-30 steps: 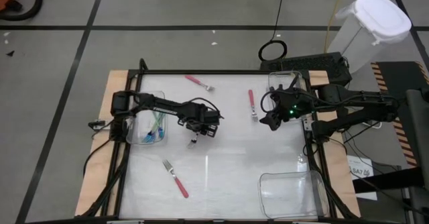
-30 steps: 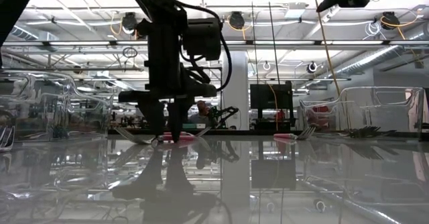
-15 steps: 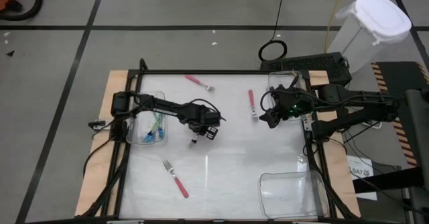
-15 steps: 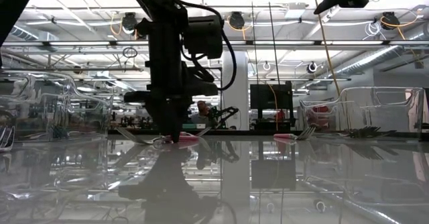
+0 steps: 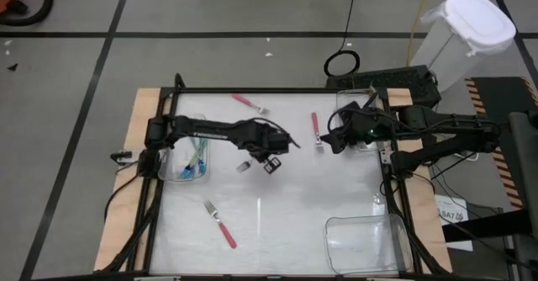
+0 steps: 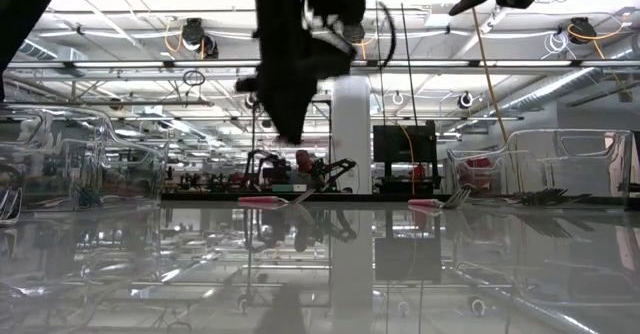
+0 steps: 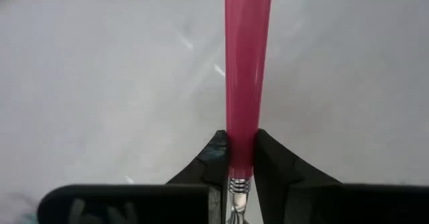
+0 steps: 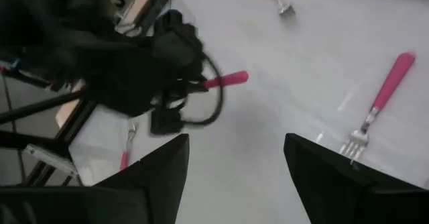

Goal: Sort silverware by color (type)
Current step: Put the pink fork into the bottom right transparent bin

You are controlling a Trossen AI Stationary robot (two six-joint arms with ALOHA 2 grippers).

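My left gripper [image 5: 277, 146] is above the middle of the table, shut on a pink-handled fork [image 8: 228, 80]. The low view shows it lifted well off the tabletop [image 6: 290, 124]. My right gripper [image 5: 334, 140] is open and hovers near the far right, just right of a pink fork [image 5: 316, 131] lying flat. In the right wrist view that fork [image 8: 382, 106] lies beyond the spread fingers [image 8: 234, 177]. Two more pink forks lie flat, one far [image 5: 250, 103] and one near left [image 5: 220, 224]. Teal forks [image 5: 195, 159] lie in the left bin. My left gripper pinches the pink fork between its two fingers at the handle's end next to the metal neck [image 7: 241, 167]. The handle [image 7: 247, 63] sticks out ahead past the fingertips, along the fingers. The fork is lifted clear of the table. Its tines show just left of the gripper in the high view.
A clear bin [image 5: 183, 146] stands at the left edge, another [image 5: 366, 243] at the near right corner, and a third [image 5: 357, 104] at the far right under the right arm. Open tabletop lies between the near-left fork and the near right bin.
My left gripper has risen from the tabletop and moved toward the table's right and a little far, carrying the pink fork up clear of the surface. My right gripper has shifted slightly toward the far edge.
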